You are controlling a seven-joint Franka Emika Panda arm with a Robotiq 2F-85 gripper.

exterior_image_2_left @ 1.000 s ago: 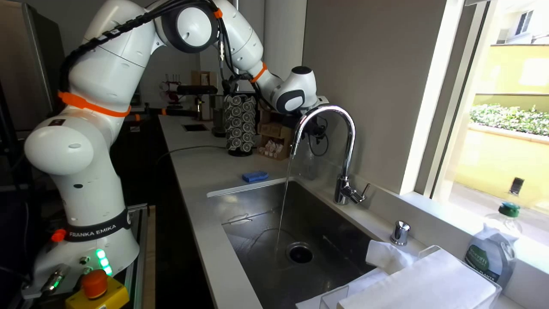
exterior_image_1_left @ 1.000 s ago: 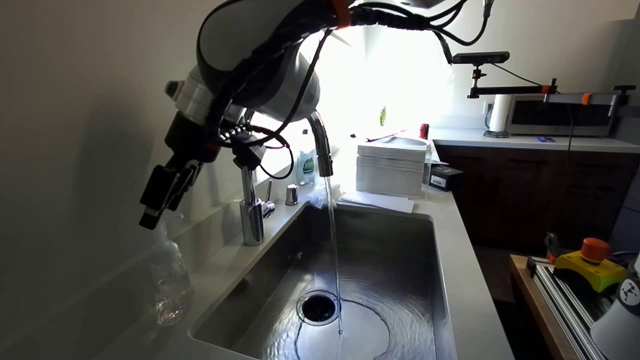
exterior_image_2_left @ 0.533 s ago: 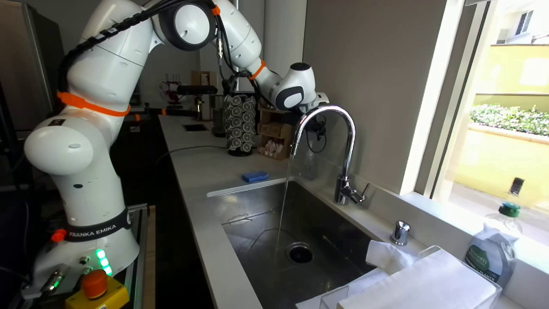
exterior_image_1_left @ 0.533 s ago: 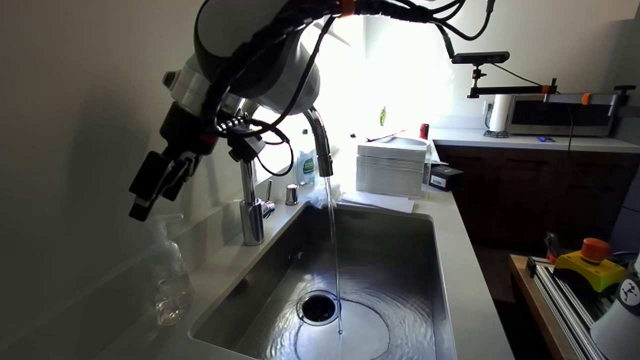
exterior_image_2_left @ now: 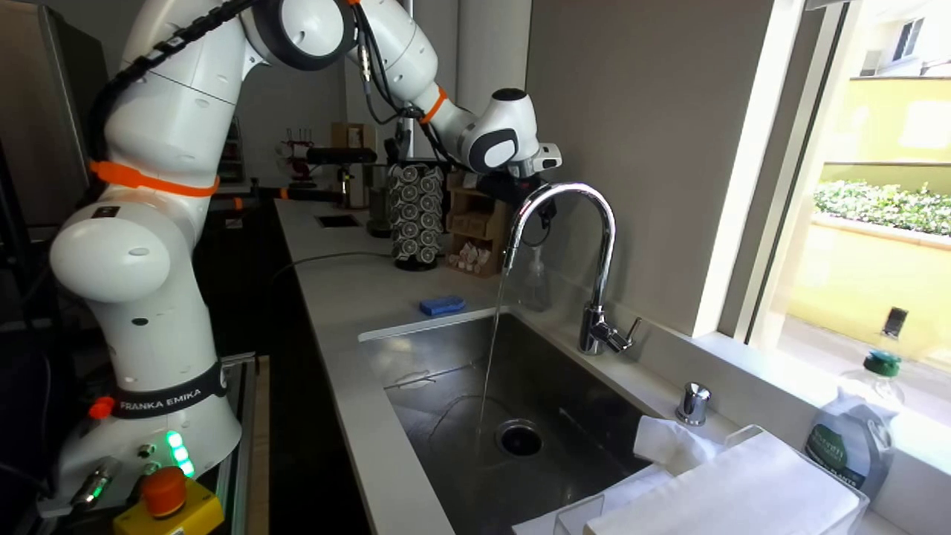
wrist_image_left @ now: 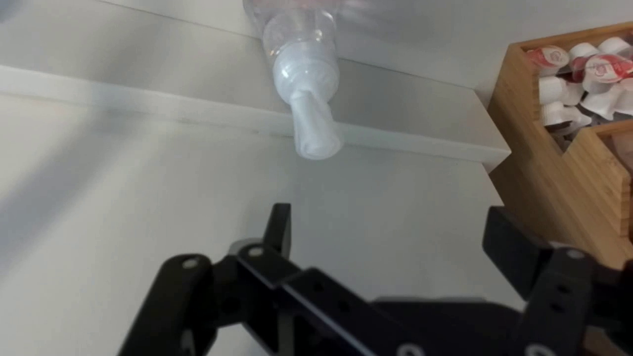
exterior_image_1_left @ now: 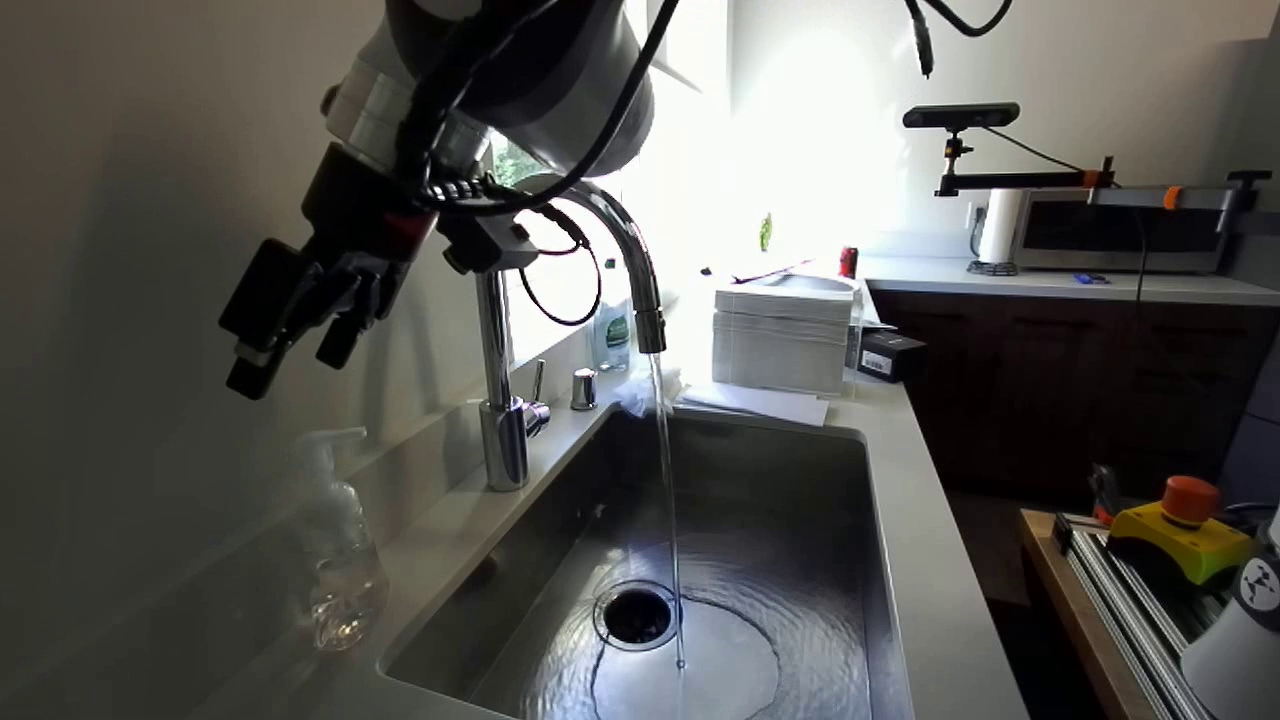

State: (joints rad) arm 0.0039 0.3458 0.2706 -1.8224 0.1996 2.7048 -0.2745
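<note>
My gripper stands wide open in the wrist view, with nothing between its fingers and a pale wall behind the gap. A clear soap bottle with a white pump appears upside down, its nozzle pointing toward the gripper's side of that view. In an exterior view the gripper hangs in the air above the soap bottle, apart from it. The bottle stands by the wall behind the sink corner in an exterior view, where the faucet partly covers the gripper. From the chrome faucet water runs into the steel sink.
A wooden organizer with small cups lies to the right in the wrist view. Beside the organizer is a pod rack. A blue sponge rests near the sink edge. The arched faucet rises close to the wrist.
The gripper has risen and drawn away from the soap bottle's pump, with its fingers spreading wider. The bottle has stayed in place, and the water keeps running.
</note>
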